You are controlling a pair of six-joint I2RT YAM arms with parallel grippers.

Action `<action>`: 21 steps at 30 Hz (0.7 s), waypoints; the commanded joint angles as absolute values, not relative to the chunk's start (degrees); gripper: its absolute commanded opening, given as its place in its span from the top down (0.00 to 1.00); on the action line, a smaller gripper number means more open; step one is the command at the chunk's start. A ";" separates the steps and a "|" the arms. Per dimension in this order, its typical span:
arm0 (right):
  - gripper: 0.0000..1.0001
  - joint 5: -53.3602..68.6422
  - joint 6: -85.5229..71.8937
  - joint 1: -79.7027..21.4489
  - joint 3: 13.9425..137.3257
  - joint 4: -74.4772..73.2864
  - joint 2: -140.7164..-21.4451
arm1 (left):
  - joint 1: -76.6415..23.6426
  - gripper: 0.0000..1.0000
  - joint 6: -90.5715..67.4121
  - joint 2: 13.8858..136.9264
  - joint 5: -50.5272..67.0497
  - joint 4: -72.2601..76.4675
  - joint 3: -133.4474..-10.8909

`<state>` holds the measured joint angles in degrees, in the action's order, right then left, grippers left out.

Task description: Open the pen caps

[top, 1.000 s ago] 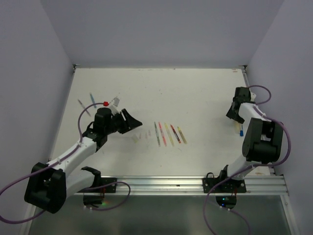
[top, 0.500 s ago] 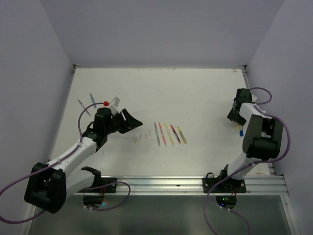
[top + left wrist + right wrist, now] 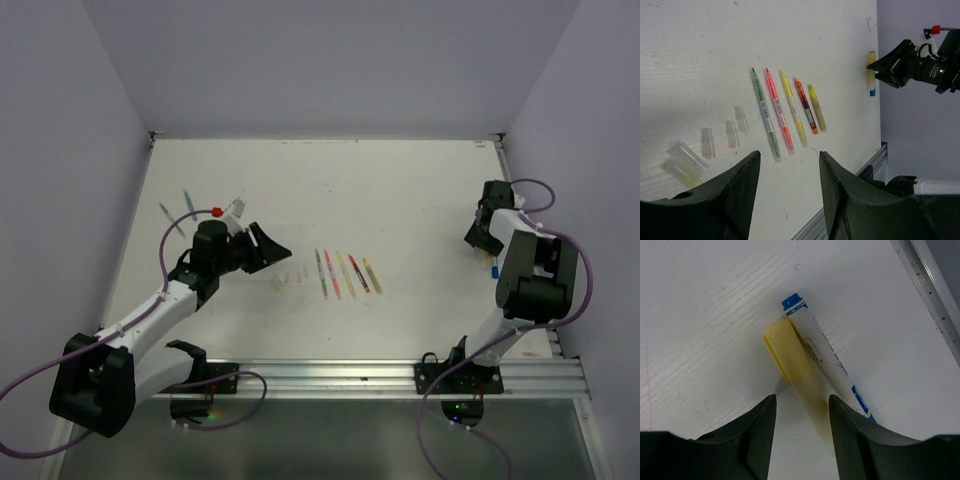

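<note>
Pen caps (image 3: pixel 732 134) and pen row (image 3: pixel 792 107) lie before the left tool (image 3: pixel 788 157).

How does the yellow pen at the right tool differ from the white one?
The yellow pen is plain with a rounded end; the white pen has blue print and a flat blue end. The yellow pen lines up with the gap of the right tool; the white pen lies beside it. Both lie flat, touching.

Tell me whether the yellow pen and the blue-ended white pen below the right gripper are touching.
Touching. The right wrist view shows the yellow pen lying flush against the blue-ended white pen, with no gap between them.
</note>
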<state>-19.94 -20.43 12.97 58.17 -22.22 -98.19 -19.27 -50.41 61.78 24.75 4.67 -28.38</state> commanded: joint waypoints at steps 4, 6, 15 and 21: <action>0.51 -17.14 -21.71 13.27 59.76 -21.27 -100.81 | -19.51 0.46 -49.92 60.82 25.84 6.33 -28.13; 0.51 -17.23 -21.71 13.18 59.68 -21.10 -100.46 | -19.51 0.46 -50.01 60.64 25.84 6.33 -27.95; 0.64 -14.06 -21.80 12.92 59.50 -21.27 -102.57 | -19.51 0.45 -50.45 59.68 25.93 6.77 -27.51; 0.96 -11.34 -21.27 12.83 58.54 -20.66 -102.13 | -19.51 0.45 -50.45 58.97 26.19 6.85 -26.81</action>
<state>-14.24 -20.99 13.04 59.16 -20.32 -100.79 -19.27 -50.41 60.10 25.06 5.04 -27.40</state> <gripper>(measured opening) 0.214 0.547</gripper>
